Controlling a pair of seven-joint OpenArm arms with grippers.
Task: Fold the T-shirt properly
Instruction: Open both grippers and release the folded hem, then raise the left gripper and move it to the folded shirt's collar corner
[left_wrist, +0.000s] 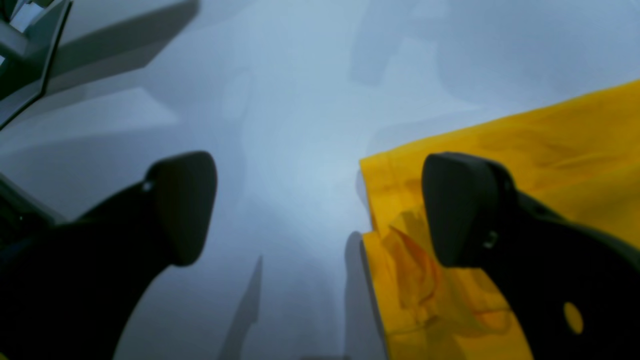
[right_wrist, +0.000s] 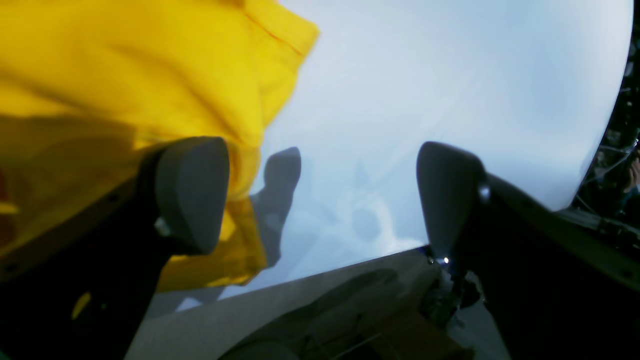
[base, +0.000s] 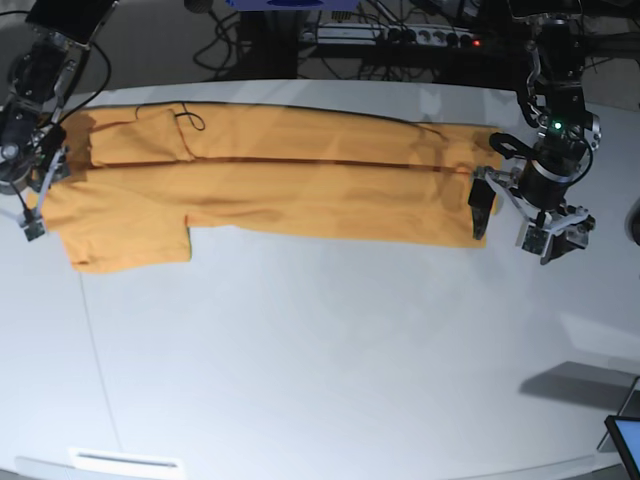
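Orange-yellow cotton is filling the right side of the left wrist view: the soft, wrinkly, plain orange-yellow short-sleeved T-shirt is lying on the smooth white desk, its hemmed end showing a small rumpled fold. The left gripper is hanging well above that end with its dark fingers standing wide apart, one over bare desk, the other over the cloth, holding nothing.

Through the right wrist camera, the same garment is bunching at the upper left, a stitched sleeve or shoulder edge reaching toward the middle. The right gripper is also spread wide and empty, one finger over the cloth and the other over the white surface near the desk's rim.

From the base camera, the shirt is stretching as a long band across the far part of the desk, already narrowed lengthwise, with a sleeve portion sticking out toward the near side at the view's left. Each gripper is hovering at one end of the band.

Judging from this, the lengthwise fold is done and the arms are positioning to grasp both ends. Next, each gripper needs to come down and pinch its edge cleanly, all layers together, before bringing one end over the other.
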